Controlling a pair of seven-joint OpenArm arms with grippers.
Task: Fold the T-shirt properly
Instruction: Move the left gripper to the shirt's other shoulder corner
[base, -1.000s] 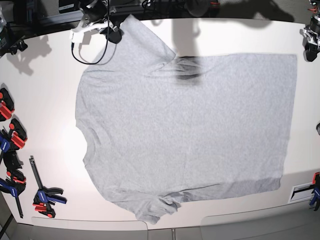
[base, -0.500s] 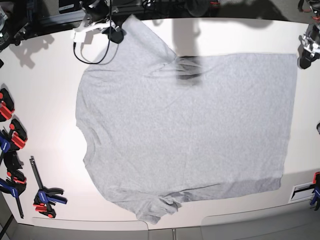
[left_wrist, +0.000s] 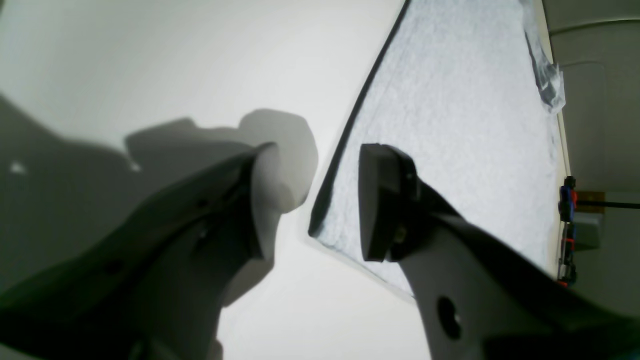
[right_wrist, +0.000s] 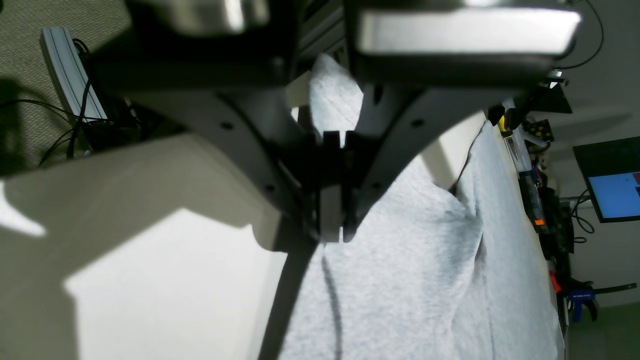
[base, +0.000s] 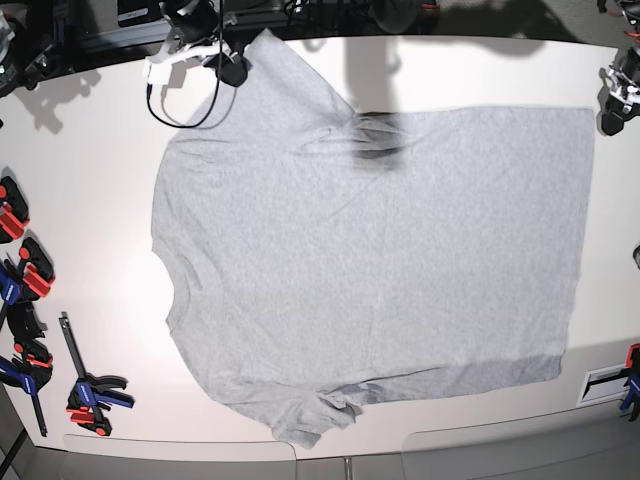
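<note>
The light grey T-shirt (base: 370, 260) lies spread flat on the white table (base: 90, 200), plain side up, neck to the left and hem to the right. No lettering shows. My right gripper (base: 226, 68) is at the far sleeve. In the right wrist view it (right_wrist: 332, 220) is shut, with its tips at the sleeve's edge (right_wrist: 380, 280). My left gripper (base: 612, 105) is by the far hem corner. In the left wrist view it (left_wrist: 320, 200) is open above that corner (left_wrist: 450, 125), well clear of the table.
Red, blue and black clamps (base: 25, 290) lie along the table's left edge, and one more (base: 92, 392) at the front left. A black cable (base: 185, 110) loops by the right arm. A clamp (base: 630, 385) and a label (base: 603, 382) sit at the front right.
Both arms have shifted slightly at the table's far edge. The T-shirt lies as before.
</note>
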